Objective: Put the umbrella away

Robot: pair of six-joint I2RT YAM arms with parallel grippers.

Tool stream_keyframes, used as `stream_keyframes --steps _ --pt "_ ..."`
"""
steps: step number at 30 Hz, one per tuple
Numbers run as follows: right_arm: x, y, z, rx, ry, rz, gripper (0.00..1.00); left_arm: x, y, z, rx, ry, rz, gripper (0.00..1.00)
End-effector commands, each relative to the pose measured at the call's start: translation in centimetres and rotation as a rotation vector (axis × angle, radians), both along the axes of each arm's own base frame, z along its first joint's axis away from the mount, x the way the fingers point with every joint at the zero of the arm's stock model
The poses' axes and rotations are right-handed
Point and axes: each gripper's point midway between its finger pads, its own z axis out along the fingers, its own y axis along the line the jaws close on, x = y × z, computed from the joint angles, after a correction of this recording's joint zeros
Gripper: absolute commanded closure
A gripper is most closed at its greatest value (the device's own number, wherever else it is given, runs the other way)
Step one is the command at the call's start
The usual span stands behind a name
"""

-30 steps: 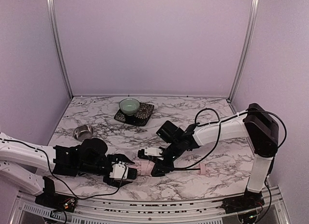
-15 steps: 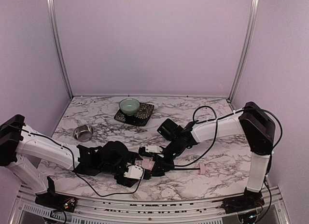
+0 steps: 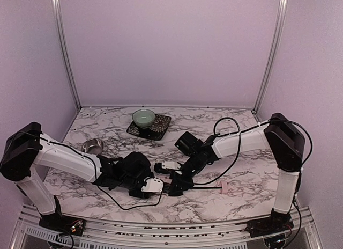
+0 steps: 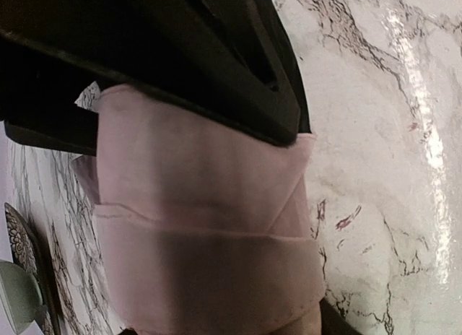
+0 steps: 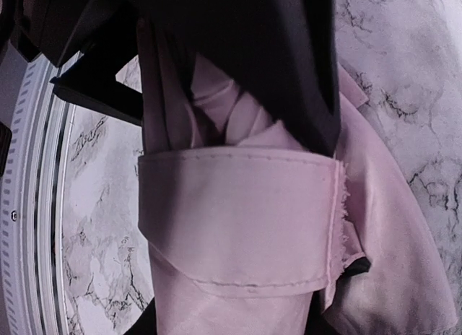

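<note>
The umbrella lies folded on the marble table near the front. Its thin black shaft (image 3: 206, 187) runs right to the small pink handle (image 3: 225, 189). My left gripper (image 3: 157, 185) comes in from the left, and the pale pink fabric bundle (image 4: 209, 227) fills the span between its fingers. My right gripper (image 3: 176, 183) meets it from the right, shut on the same bundle, where a pink closure strap (image 5: 238, 219) wraps the folds. The two grippers almost touch and hide most of the canopy in the top view.
A pale green bowl (image 3: 143, 118) sits on a dark patterned trivet (image 3: 159, 129) at the back centre. A small metal bowl (image 3: 92, 147) stands at the left, behind my left arm. The right arm's black cable (image 3: 230, 158) loops over the table.
My left arm has swung right and reached further along the umbrella, right up against the right gripper. The right gripper has kept its hold and barely moved.
</note>
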Motion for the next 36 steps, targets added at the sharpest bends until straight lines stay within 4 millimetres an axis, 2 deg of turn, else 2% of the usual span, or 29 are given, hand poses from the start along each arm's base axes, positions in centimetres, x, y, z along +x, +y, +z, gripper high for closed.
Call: stream_keyframes --steps 1,3,8,10,16,17,18,19,21,22,25,28,30,32,34,36 --pt "-2.9 -5.3 -6.0 -0.280 0.109 -0.015 1.00 -1.2 0.9 -1.8 0.075 0.086 -0.002 0.54" --pt "-2.1 -5.2 -5.8 -0.275 0.093 -0.043 1.00 -1.6 1.1 -2.2 0.092 0.113 -0.009 0.58" --pt "1.2 -5.1 -4.9 -0.232 0.029 -0.139 1.00 -2.5 1.6 -3.3 0.135 0.167 -0.022 0.91" --pt "2.0 -5.0 -4.4 -0.221 0.000 -0.155 1.00 -2.6 1.7 -3.7 0.152 0.180 -0.021 1.00" --pt "2.6 -4.7 -3.7 -0.205 -0.036 -0.158 0.99 -2.8 1.6 -4.1 0.170 0.208 -0.020 1.00" --pt "2.7 -4.7 -3.6 -0.204 -0.040 -0.158 0.99 -2.8 1.5 -4.0 0.164 0.209 -0.013 0.87" --pt "2.6 -4.8 -3.7 -0.205 -0.042 -0.156 0.99 -2.7 1.3 -3.7 0.153 0.213 -0.003 0.68" --pt "2.6 -4.8 -3.7 -0.205 -0.044 -0.155 0.99 -2.7 1.1 -3.3 0.136 0.220 -0.001 0.55" --pt "2.5 -4.9 -3.7 -0.203 -0.045 -0.150 0.99 -2.8 0.5 -1.8 0.069 0.266 0.011 0.39" --pt "2.4 -5.0 -3.8 -0.204 -0.045 -0.148 0.99 -2.6 0.3 -0.9 0.027 0.294 0.020 0.34" --pt "2.3 -5.0 -3.8 -0.194 -0.050 -0.144 0.99 -1.6 0.0 1.6 -0.089 0.369 0.051 0.30" --pt "2.3 -4.8 -3.6 -0.178 -0.052 -0.133 0.99 -0.3 -0.4 2.9 -0.168 0.392 0.089 0.26" --pt "2.3 -4.8 -3.5 -0.173 -0.057 -0.130 0.99 0.3 -0.7 3.0 -0.200 0.392 0.104 0.18" --pt "2.3 -4.8 -3.4 -0.170 -0.060 -0.127 0.99 0.7 -0.8 2.4 -0.203 0.392 0.115 0.15" --pt "2.1 -4.8 -3.4 -0.165 -0.057 -0.118 0.99 1.0 -0.8 1.6 -0.187 0.390 0.131 0.14" --pt "2.1 -4.7 -3.3 -0.159 -0.060 -0.111 0.99 1.2 -0.8 0.9 -0.171 0.396 0.136 0.20"
